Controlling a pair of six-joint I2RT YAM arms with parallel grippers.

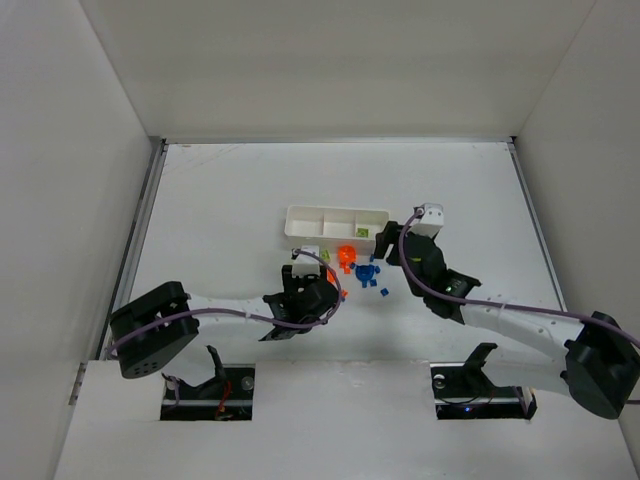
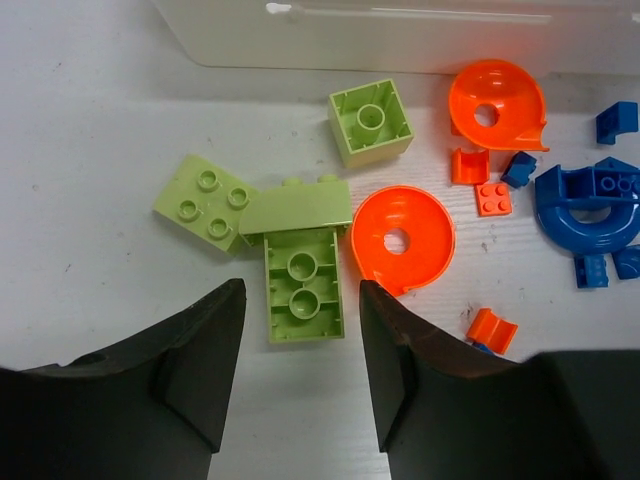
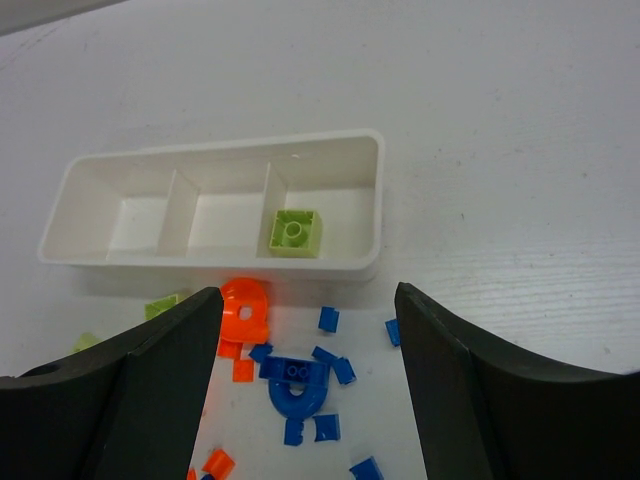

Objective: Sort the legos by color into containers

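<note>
One green brick [image 3: 294, 232] sits in tray's [image 3: 330, 268] right-end section; I see L gripper [image 2: 300, 295] & R gripper [image 3: 308, 295] fingers spread, empty.

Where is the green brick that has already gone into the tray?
In the right wrist view the green brick lies in the right-end compartment of the tray, whose other two compartments are empty. The loose blue pieces lie just in front.

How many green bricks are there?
5. Four green bricks lie on the table before the tray; one sits in its right-end compartment. More may be hidden.
</note>
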